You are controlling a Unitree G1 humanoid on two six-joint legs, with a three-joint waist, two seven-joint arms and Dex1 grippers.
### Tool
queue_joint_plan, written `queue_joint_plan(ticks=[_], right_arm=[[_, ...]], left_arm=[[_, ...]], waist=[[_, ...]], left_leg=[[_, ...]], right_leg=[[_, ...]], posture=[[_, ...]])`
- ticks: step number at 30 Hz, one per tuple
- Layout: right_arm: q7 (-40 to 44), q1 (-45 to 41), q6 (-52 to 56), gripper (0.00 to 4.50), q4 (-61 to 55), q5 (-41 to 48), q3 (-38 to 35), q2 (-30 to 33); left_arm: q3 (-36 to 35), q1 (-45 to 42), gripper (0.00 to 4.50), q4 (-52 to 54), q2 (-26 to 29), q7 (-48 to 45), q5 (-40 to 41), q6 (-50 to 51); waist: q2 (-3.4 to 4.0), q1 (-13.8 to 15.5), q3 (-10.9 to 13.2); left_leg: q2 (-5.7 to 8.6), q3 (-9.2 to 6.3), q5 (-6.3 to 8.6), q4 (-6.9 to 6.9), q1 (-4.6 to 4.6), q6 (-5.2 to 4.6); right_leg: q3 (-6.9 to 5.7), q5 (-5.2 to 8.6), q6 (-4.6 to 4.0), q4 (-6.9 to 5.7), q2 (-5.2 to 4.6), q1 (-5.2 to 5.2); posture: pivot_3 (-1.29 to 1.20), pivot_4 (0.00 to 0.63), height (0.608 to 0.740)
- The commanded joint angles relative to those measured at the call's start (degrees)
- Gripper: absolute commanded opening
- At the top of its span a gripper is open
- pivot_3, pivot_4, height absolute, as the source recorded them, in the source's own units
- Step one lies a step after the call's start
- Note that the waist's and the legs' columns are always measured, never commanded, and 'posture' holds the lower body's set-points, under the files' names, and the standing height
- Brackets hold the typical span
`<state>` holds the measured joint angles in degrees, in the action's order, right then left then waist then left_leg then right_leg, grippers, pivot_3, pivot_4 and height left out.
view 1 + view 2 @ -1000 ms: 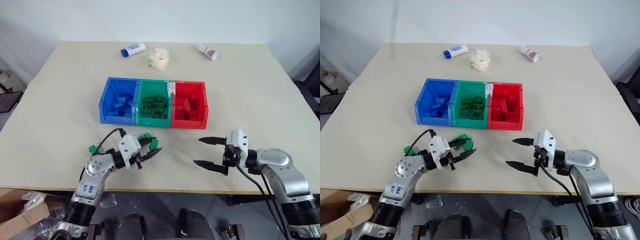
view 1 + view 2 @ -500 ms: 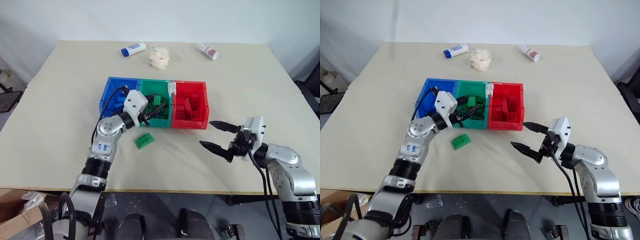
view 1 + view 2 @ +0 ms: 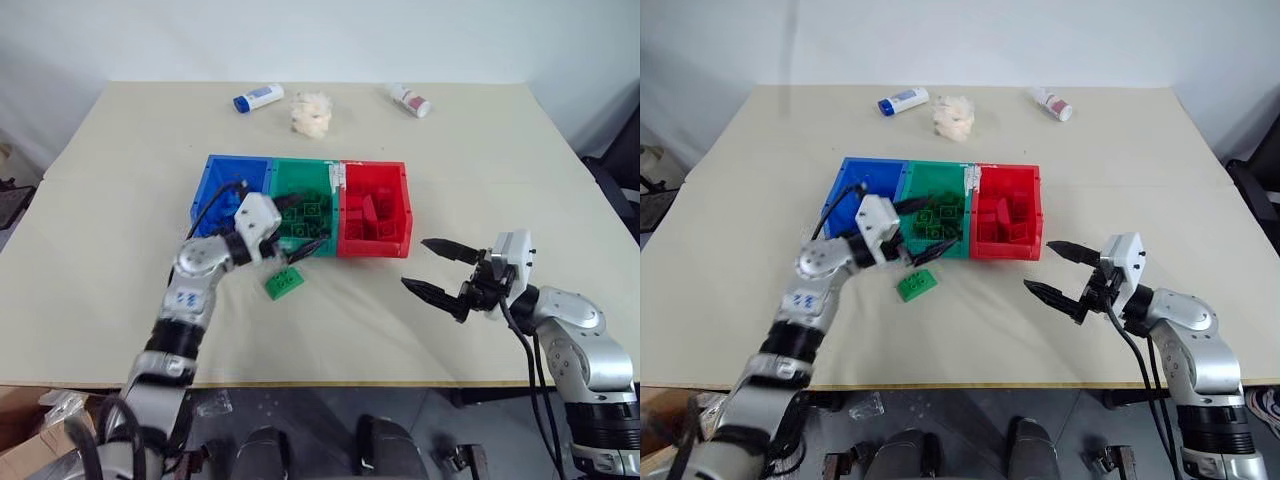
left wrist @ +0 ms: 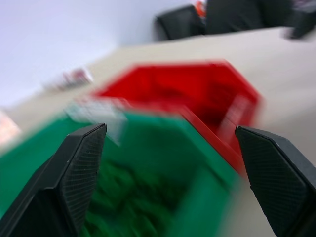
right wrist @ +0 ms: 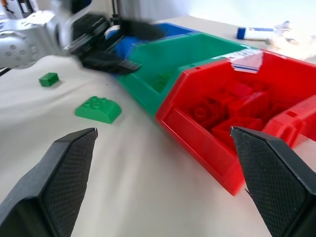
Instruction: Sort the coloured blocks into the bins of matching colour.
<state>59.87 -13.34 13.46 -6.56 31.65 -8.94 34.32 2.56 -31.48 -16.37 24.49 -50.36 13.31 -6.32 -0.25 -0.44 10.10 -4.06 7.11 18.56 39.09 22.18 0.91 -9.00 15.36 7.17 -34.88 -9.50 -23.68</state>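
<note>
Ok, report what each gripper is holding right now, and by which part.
Nothing is held. The left gripper is open over the green bin, and the right gripper is open above the table.

Two small bottles (image 3: 258,97) (image 3: 409,100), crumpled wad (image 3: 310,112), table (image 3: 520,190)

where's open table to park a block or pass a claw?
Free: between the red bin and the right claw; left of the blue bin. Crowded: before the green bin, with the left claw and a green block.
</note>
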Motion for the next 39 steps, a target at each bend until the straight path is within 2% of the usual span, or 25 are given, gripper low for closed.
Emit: queue_joint_plan(ticks=[1,4,8,12,15,20,25,28,31,35,39], right_arm=[[2.3,-2.2,0.3,4.5,-0.3,0.4,1.2,1.1],[3.6,-3.2,0.6,4.5,0.6,-0.1,2.3,1.7],[6.3,-6.4,0.9,4.5,3.7,-1.1,4.3,2.6],[7.8,-8.0,0.9,4.5,5.2,-1.4,4.9,2.9],[8.4,-9.2,0.9,4.5,6.3,-1.7,5.4,2.9],[8.7,-10.0,0.9,4.5,6.5,-1.8,6.0,2.5],[9.1,-8.7,0.7,4.5,5.5,-2.4,6.2,2.8],[8.2,-7.4,0.8,4.5,4.0,-2.4,5.7,2.7],[7.5,-6.2,0.8,4.5,2.9,-2.5,5.3,2.7],[6.2,-4.1,0.9,4.5,1.1,-2.2,4.0,3.1],[5.2,-2.3,0.9,4.5,-0.2,-2.0,3.0,3.4]], left_arm=[[-4.8,7.0,4.44,10.1,5.5,-1.9,3.5,2.9],[-7.2,12.5,4.44,15.2,8.3,-2.3,5.8,5.8],[-15.1,28.7,4.44,23.2,13.7,-5.1,10.0,7.9],[-18.9,36.9,4.44,25.6,15.3,-5.4,10.7,7.7],[-20.3,39.9,4.44,26.9,15.4,-5.2,11.1,7.9],[-18.3,37.4,4.44,28.4,14.5,-3.0,10.2,8.8],[-10.2,28.8,4.44,25.8,10.7,1.1,5.5,11.1],[-4.7,22.8,4.44,19.9,8.2,2.5,0.8,10.2],[-2.3,19.7,4.44,15.3,6.7,2.1,-1.4,7.8],[-0.8,16.3,3.53,10.2,5.6,1.3,-2.2,5.5],[0.0,13.8,2.2,7.1,5.4,1.0,-3.2,5.0]], waist=[[0.0,-0.2,0.0],[0.0,0.3,0.0],[0.05,-0.1,0.0],[0.06,0.3,0.0],[0.06,0.5,0.0],[0.07,0.3,0.0],[0.08,0.4,0.0],[0.1,0.4,0.0],[0.1,0.1,0.0],[0.09,0.2,0.0],[0.09,0.4,0.0]], left_leg=[[-0.01,0.01,0.0,0.03,-0.01,0.0],[-0.03,-0.01,-0.01,0.04,-0.04,-0.01],[-0.06,0.0,0.02,0.02,-0.05,-0.04],[-0.09,0.02,0.06,-0.04,-0.01,-0.02],[-0.08,0.01,0.05,0.0,-0.01,-0.04],[-0.09,-0.02,0.05,0.01,-0.02,-0.03],[-0.05,-0.01,0.04,0.01,-0.02,-0.01],[-0.04,0.03,0.04,0.0,-0.03,-0.01],[-0.04,0.05,0.02,0.0,-0.02,0.02],[-0.05,0.06,0.03,0.0,-0.02,0.01],[-0.05,0.04,0.01,0.02,-0.01,0.01]], right_leg=[[0.02,0.0,0.0,-0.01,0.0,-0.01],[0.03,0.01,-0.03,-0.09,0.0,0.0],[0.07,0.0,-0.05,-0.09,-0.01,-0.03],[0.02,0.04,-0.11,-0.07,0.01,-0.1],[0.04,0.04,-0.11,-0.07,0.0,-0.06],[0.03,0.03,-0.15,-0.12,0.0,-0.07],[0.02,0.01,-0.13,-0.14,0.0,-0.04],[0.03,0.01,-0.12,-0.13,0.01,-0.05],[0.03,0.01,-0.12,-0.11,0.02,-0.06],[0.03,0.01,-0.12,-0.1,0.02,-0.07],[0.03,0.01,-0.11,-0.1,0.02,-0.05]], posture=[[0.0,0.15,0.74],[0.0,0.15,0.74],[0.0,0.15,0.74],[0.0,0.15,0.74],[0.0,0.15,0.74],[0.0,0.15,0.74],[0.0,0.15,0.74],[0.0,0.15,0.74],[0.0,0.15,0.74],[0.0,0.15,0.74],[0.0,0.15,0.74]])
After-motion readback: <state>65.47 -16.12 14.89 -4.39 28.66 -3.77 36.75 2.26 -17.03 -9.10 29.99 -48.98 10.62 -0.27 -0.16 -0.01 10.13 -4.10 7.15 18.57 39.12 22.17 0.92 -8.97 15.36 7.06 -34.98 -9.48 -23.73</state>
